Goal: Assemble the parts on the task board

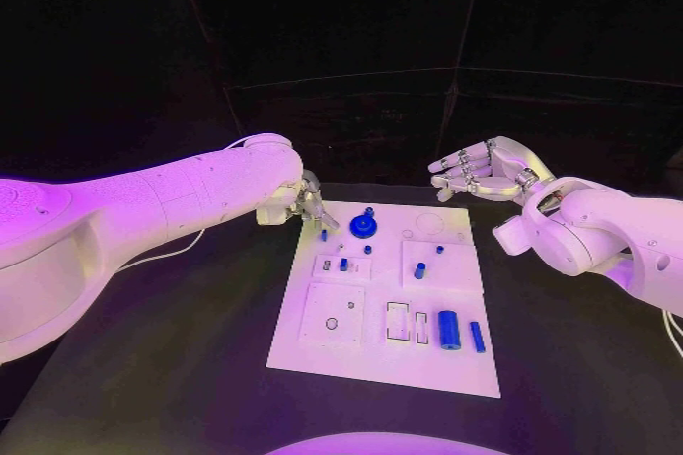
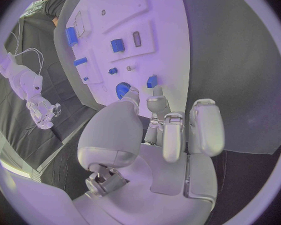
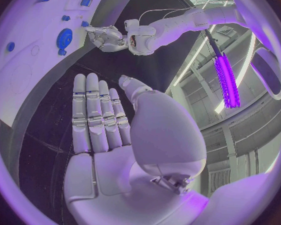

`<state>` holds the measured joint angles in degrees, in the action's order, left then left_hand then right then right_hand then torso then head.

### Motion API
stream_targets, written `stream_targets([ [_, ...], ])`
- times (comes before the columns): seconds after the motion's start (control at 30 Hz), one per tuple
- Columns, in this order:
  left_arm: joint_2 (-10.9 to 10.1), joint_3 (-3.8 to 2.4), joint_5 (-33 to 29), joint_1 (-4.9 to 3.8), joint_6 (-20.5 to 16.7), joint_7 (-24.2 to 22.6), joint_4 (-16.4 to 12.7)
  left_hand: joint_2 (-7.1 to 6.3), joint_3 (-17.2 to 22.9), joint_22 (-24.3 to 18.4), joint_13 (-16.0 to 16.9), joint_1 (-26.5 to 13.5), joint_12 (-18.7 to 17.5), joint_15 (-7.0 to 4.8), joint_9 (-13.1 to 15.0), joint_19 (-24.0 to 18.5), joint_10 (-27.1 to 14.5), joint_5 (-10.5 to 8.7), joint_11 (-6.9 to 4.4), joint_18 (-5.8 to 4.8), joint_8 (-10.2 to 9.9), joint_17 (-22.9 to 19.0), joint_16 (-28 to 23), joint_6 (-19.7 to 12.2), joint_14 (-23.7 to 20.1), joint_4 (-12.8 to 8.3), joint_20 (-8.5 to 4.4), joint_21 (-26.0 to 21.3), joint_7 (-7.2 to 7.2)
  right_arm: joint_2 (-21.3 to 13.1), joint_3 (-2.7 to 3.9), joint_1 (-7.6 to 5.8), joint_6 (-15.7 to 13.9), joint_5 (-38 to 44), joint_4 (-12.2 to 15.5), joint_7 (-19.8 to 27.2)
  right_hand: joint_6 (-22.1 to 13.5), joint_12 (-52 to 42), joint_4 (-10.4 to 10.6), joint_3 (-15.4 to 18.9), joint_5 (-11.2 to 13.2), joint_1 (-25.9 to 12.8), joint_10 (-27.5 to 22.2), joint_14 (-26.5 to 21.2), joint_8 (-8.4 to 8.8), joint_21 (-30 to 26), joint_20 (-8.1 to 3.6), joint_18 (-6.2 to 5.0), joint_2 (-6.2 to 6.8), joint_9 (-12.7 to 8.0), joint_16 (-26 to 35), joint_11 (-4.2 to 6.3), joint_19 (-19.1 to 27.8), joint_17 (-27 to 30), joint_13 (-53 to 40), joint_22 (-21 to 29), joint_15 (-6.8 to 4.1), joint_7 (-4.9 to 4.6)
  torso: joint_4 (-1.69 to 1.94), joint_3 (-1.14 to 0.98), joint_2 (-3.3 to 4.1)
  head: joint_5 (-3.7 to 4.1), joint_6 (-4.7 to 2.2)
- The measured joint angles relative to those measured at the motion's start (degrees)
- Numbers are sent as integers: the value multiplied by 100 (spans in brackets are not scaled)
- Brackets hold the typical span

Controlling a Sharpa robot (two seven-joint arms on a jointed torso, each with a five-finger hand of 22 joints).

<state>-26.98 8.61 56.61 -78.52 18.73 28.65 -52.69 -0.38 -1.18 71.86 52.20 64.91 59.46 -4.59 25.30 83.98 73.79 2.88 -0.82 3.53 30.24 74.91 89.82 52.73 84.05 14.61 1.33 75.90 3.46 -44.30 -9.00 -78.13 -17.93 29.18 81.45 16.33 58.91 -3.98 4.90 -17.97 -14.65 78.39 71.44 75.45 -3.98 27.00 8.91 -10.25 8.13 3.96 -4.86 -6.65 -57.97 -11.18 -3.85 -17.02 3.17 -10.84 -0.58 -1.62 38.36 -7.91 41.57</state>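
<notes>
On the white task board (image 1: 331,351), several blue parts appear seated already: a round knob (image 1: 363,224) and small pegs near the far edge. Two blue cylinders (image 1: 450,330) lie loose near the front (judged unplaced). At the far left corner, a small blue part (image 2: 152,81) is touched by the left hand (image 1: 296,204); a grip cannot be confirmed. The right hand (image 1: 482,171) hovers open, empty.

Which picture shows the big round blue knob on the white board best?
The head view shows the round blue knob best: you look down on it, standing at the far end of the task board. In the left wrist view it peeks out behind the left hand. The right wrist view shows it bent, near the rim.
</notes>
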Motion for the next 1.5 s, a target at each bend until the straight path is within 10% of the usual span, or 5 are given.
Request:
stream_targets([
  [1.23,132,0,8,56,213,-3,176,245,1,68,-15,449,0,0,-108,0,0,0,0,0,21,0,0,83,0,-237,0,48,2,21,0,0,0,0,0,-1,0,0,0,0,0,0,0,0,0,-22,21,1,0,0,0,0,-20,6,-2,7,0,0,-2,-1,-1,11,54],
  [1.5,142,-1,8,56,213,-20,185,520,291,74,-22,886,0,0,-169,0,22,0,-22,0,20,0,0,103,0,-527,0,48,-18,24,0,0,1,0,0,1,0,0,0,0,0,0,0,0,0,-22,21,1,0,0,0,0,-21,6,-2,7,0,0,-1,-2,-1,19,60],
])
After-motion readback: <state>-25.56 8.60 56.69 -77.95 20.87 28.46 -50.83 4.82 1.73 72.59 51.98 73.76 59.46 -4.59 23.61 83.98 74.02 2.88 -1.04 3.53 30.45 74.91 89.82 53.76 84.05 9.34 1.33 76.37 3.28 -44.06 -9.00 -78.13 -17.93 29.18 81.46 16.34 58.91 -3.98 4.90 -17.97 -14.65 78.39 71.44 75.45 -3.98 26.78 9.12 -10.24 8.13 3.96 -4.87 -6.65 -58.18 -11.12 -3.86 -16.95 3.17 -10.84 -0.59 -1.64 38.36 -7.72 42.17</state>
